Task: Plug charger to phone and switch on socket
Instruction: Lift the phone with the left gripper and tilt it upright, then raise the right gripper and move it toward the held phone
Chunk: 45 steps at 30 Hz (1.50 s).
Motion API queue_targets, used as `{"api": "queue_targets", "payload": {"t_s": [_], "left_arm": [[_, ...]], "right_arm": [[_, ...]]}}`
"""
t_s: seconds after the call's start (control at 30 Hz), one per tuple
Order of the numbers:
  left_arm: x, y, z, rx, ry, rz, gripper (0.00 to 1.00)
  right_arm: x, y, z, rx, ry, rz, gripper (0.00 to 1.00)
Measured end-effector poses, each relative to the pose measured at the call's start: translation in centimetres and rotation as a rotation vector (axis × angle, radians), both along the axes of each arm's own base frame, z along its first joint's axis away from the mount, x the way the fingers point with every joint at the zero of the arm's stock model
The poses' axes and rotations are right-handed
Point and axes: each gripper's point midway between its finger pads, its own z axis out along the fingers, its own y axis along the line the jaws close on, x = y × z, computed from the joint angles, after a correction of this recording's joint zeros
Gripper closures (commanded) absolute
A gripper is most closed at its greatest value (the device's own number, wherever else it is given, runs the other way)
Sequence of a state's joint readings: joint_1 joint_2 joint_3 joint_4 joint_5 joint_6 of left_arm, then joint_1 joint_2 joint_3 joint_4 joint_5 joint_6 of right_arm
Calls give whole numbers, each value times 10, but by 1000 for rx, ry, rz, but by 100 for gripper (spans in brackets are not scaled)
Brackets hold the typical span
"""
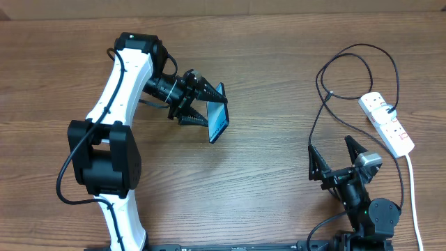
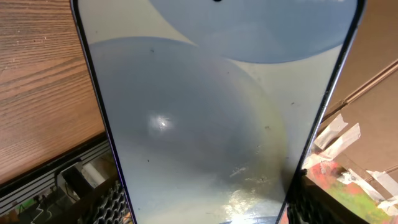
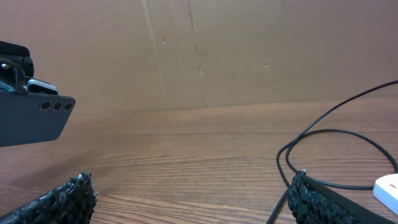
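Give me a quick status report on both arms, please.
Left gripper shut on phone, held aloft. Right gripper open, empty. Charger loose by socket, not in phone.

Wears white shells over black joints on the left arm (image 1: 122, 77), with a black cable (image 1: 64, 171) looping beside. Shows a mostly black right arm (image 1: 369, 209) with triangular, ribbed fingers (image 1: 317, 162).

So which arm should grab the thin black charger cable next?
Right. The right gripper is open and empty beside the thin black charger cable; the left gripper is occupied holding the slim blue-screened phone.
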State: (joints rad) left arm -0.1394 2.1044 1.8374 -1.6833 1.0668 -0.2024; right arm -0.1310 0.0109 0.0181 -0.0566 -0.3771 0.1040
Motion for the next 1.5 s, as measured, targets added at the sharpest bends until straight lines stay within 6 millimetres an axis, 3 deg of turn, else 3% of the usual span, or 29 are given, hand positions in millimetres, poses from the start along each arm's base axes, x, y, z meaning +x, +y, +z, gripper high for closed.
{"api": "queue_targets", "payload": {"t_s": [0.13,0.37,0.57,0.77,1.07,1.33,1.5], "left_arm": [[0,0,0,0,0,0,64],[10,0,-6,7,-71,-4,63],[20,9,-25,111,-140,-21,64],[28,20,-42,224,-181,-30,65],[22,25,-46,266,-149,-37,66],[15,26,-44,272,-112,-43,67],[11,26,-43,273,-95,-48,67]], "right_arm": [[-1,5,0,0,-1,31,0],[-14,35,3,-4,-13,219,0],[-23,49,21,27,-72,312,0],[-24,51,12,95,23,330,0],[-20,45,60,95,126,283,0],[-10,37,101,97,342,232,0],[-16,36,123,119,491,220,0]]}}
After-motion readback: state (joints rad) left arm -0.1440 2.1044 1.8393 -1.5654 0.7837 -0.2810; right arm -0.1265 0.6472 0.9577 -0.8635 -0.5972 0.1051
